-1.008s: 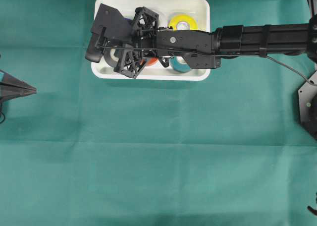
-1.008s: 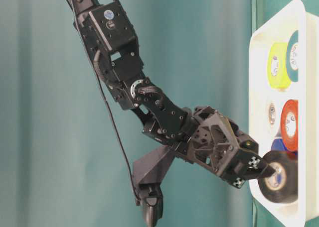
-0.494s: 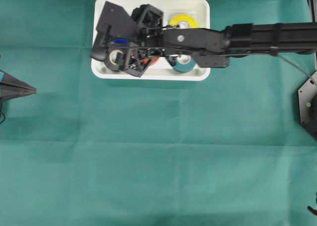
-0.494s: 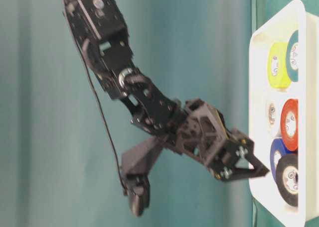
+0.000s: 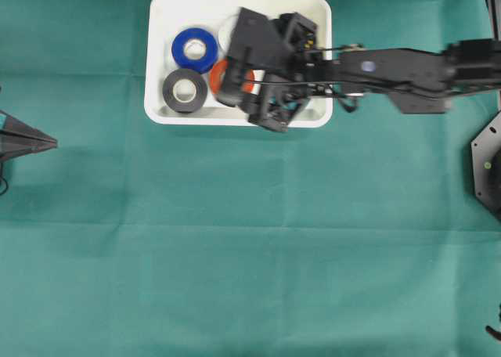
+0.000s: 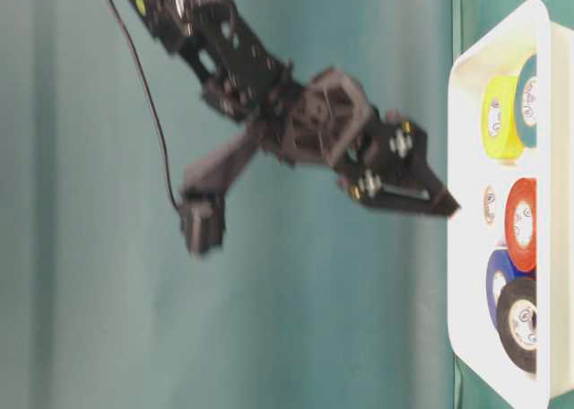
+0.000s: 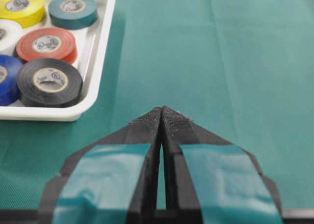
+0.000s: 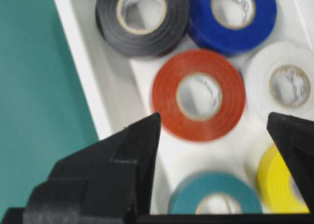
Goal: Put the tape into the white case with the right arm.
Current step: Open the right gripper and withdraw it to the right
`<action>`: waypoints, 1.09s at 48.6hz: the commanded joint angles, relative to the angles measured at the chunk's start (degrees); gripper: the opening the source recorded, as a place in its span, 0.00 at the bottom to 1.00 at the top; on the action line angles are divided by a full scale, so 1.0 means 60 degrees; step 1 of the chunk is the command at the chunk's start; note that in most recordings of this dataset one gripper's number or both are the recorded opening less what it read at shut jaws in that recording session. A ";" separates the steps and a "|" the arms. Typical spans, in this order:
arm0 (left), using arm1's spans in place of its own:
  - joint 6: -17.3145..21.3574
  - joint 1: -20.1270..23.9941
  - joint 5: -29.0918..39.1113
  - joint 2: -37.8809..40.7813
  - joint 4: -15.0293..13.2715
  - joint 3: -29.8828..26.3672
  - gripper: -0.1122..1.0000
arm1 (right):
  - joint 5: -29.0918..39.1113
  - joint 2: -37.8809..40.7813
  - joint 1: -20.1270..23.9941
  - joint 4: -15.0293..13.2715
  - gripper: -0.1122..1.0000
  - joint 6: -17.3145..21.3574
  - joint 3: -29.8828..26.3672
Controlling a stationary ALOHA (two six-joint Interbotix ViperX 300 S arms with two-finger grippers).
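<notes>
Here the white case sits at the top of the green cloth, six tape rolls lying flat inside it. Black tape is in the case's near-left corner, touching the blue roll behind it and the red roll beside it. White roll, yellow roll and teal roll fill the rest; in the overhead view the arm hides most of them. Right arm reaches in from the right, its gripper above the case over the red roll, fingers spread wide, nothing between them, clear of every roll in the side view. Left gripper is parked at the left edge of the cloth, well apart from the case, teal-banded fingers pressed together, holding nothing.
</notes>
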 commanded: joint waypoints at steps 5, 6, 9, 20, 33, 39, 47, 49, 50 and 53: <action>0.0015 0.0000 -0.0044 0.0088 -0.0015 -0.0103 0.10 | -0.0762 -0.1187 0.0029 -0.0029 0.71 0.0015 0.1055; 0.0015 0.0000 -0.0044 0.0088 0.0000 -0.0103 0.10 | -0.0864 -0.1289 0.0029 -0.0029 0.71 0.0015 0.1201; 0.0015 0.0000 -0.0044 0.0088 0.0000 -0.0103 0.10 | -0.1318 -0.1670 0.0029 -0.0029 0.71 0.0015 0.1714; 0.0015 0.0000 -0.0044 0.0088 0.0000 -0.0103 0.11 | -0.3018 -0.2754 0.0029 -0.0029 0.71 0.0015 0.3252; 0.0000 0.0000 -0.0044 0.0088 0.0000 -0.0117 0.10 | -0.4175 -0.3779 0.0029 -0.0029 0.71 0.0015 0.4819; 0.0015 0.0000 -0.0044 0.0088 0.0000 -0.0117 0.10 | -0.4761 -0.4189 0.0029 -0.0029 0.71 0.0015 0.5435; 0.0000 0.0000 -0.0044 0.0088 0.0000 -0.0117 0.10 | -0.5684 -0.4658 0.0234 -0.0029 0.71 -0.0117 0.6196; 0.0015 0.0000 -0.0044 0.0088 0.0000 -0.0117 0.10 | -0.5801 -0.4775 0.0308 -0.0029 0.71 -0.0117 0.6328; 0.0015 0.0000 -0.0044 0.0088 0.0000 -0.0117 0.10 | -0.5815 -0.4834 0.0352 -0.0029 0.70 -0.0132 0.6387; 0.0015 0.0000 -0.0044 0.0088 0.0000 -0.0117 0.10 | -0.5815 -0.4951 0.0498 -0.0073 0.70 -0.0117 0.6533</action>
